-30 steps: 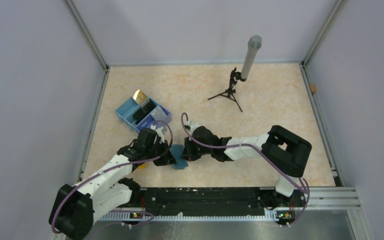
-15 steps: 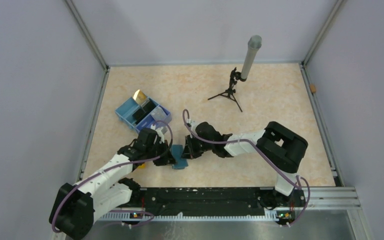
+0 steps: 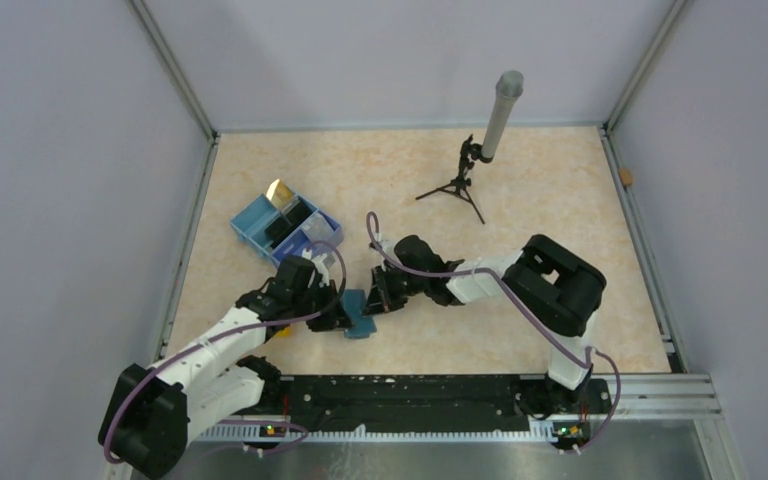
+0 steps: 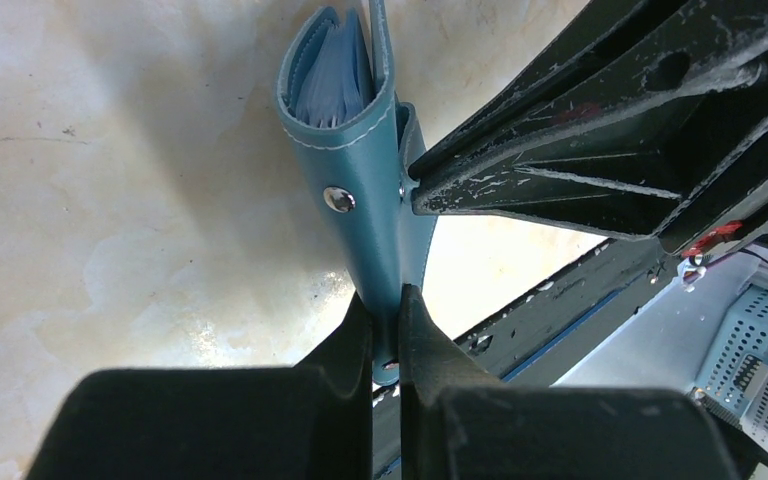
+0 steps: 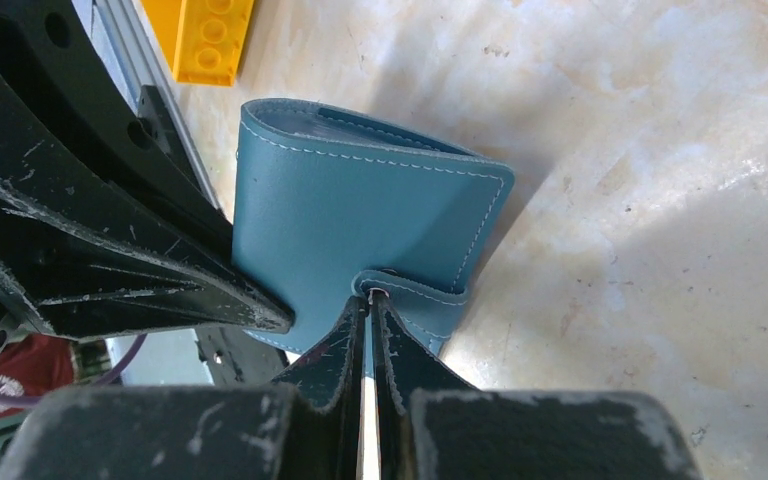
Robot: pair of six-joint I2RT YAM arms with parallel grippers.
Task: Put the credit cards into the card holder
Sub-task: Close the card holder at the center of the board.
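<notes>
The teal card holder (image 3: 359,314) stands on edge on the table between my two grippers, nearly folded shut. My left gripper (image 4: 387,318) is shut on one cover of the card holder (image 4: 358,170); pale blue sleeves show inside it. My right gripper (image 5: 370,300) is shut on the clasp strap of the card holder (image 5: 360,215). In the top view the left gripper (image 3: 341,318) and the right gripper (image 3: 374,302) meet at the holder. A gold card (image 3: 280,192), a black card (image 3: 294,222) and a silvery card (image 3: 316,233) lie in the blue tray.
The blue partitioned tray (image 3: 252,222) sits at the left behind my left arm. A yellow studded block (image 5: 210,35) lies near the holder. A small tripod with a grey tube (image 3: 482,150) stands at the back. The rail (image 3: 410,395) runs along the near edge.
My right arm's elbow and shoulder have shifted a little to the left while its gripper stays at the card holder. The left arm and the holder have barely moved.
</notes>
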